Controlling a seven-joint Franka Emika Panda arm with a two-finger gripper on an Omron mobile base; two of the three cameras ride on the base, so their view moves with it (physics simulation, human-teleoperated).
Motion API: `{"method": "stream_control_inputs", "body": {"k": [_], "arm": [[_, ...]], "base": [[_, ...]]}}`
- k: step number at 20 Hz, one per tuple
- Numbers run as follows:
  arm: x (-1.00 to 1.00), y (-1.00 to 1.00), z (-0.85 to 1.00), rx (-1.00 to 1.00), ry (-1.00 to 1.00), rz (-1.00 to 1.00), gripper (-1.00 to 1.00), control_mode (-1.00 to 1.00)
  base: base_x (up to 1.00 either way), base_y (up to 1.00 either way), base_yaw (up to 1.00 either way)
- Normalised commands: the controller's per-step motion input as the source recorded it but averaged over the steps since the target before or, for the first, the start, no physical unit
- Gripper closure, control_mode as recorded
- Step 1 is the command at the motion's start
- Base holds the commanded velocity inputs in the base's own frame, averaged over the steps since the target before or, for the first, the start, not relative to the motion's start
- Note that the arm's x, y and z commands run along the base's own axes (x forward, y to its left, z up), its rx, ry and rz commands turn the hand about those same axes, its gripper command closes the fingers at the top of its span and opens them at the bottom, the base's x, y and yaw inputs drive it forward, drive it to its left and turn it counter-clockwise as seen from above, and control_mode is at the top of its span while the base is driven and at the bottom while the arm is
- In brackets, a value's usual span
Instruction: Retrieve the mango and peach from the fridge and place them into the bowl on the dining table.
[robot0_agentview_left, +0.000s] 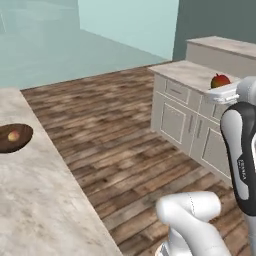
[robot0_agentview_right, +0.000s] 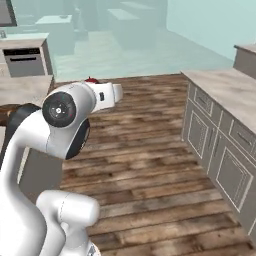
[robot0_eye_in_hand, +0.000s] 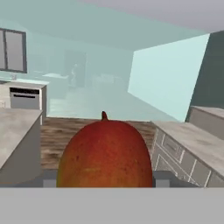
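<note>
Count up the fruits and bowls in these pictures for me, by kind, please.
Fruits: 2, a red-orange rounded fruit held in the gripper, and a small yellowish fruit lying in the bowl.
Bowls: 1, a shallow round dark brown bowl on the pale marbled stone table.
Total: 3.
</note>
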Motion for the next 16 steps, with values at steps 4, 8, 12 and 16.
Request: {"method": "stream_control_inputs", "body": {"k": [4,8,12,16], "arm": [[0.0,0.0,0.0,0.0,0.0,0.0,1.0,1.0],[0.0,0.0,0.0,0.0,0.0,0.0,1.0,1.0],[0.0,0.0,0.0,0.0,0.0,0.0,1.0,1.0],[0.0,0.0,0.0,0.0,0.0,0.0,1.0,1.0]], "base": [[0.42,0.07,0.69],[0.54,0.0,0.65],[0.7,-0.03,0.59],[0.6,-0.23,0.53]]}}
